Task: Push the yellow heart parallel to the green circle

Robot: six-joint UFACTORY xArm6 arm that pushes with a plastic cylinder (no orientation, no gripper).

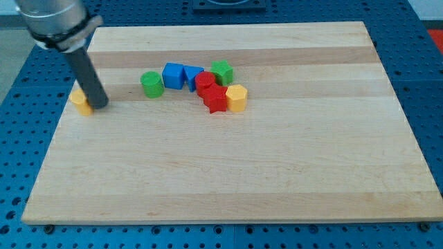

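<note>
The yellow heart (80, 101) lies near the board's left edge, partly hidden behind my rod. My tip (100, 106) rests on the board right against the heart's right side. The green circle (151, 84) stands to the right of the heart, slightly higher in the view, with a gap of bare board between my tip and it.
A cluster sits right of the green circle: a blue cube (173, 75), a blue triangular block (192, 75), a green star (222, 71), a red cylinder (204, 82), a red star (216, 99) and a yellow hexagon (237, 98). The wooden board (228, 173) lies on a blue perforated table.
</note>
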